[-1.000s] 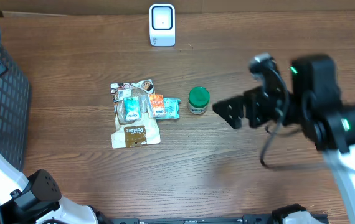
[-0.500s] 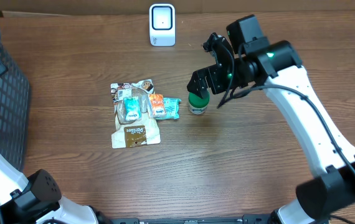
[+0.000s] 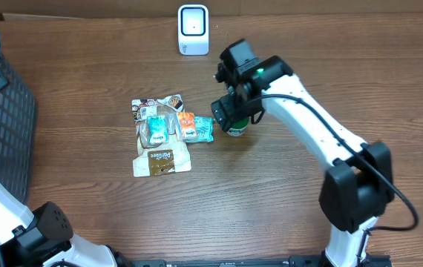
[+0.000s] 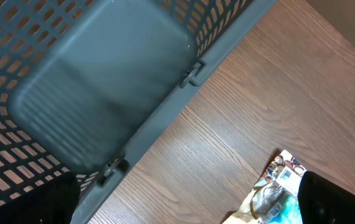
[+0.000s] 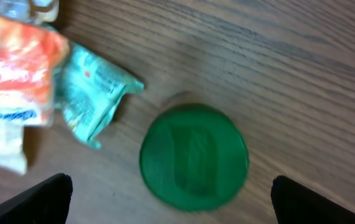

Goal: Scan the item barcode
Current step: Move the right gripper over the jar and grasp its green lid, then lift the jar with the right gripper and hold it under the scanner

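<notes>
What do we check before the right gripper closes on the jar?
1. Right gripper open: ok.
2. Jar between its fingertips: ok, roughly centred in the wrist view.
3. Jar upright: ok, its green top faces up.
4. Teal packet apart from the jar: ok, but it lies close beside it.
5. Fingers low enough around the jar: cannot tell.
6. Barcode side known: cannot tell, only part of the label shows.
</notes>
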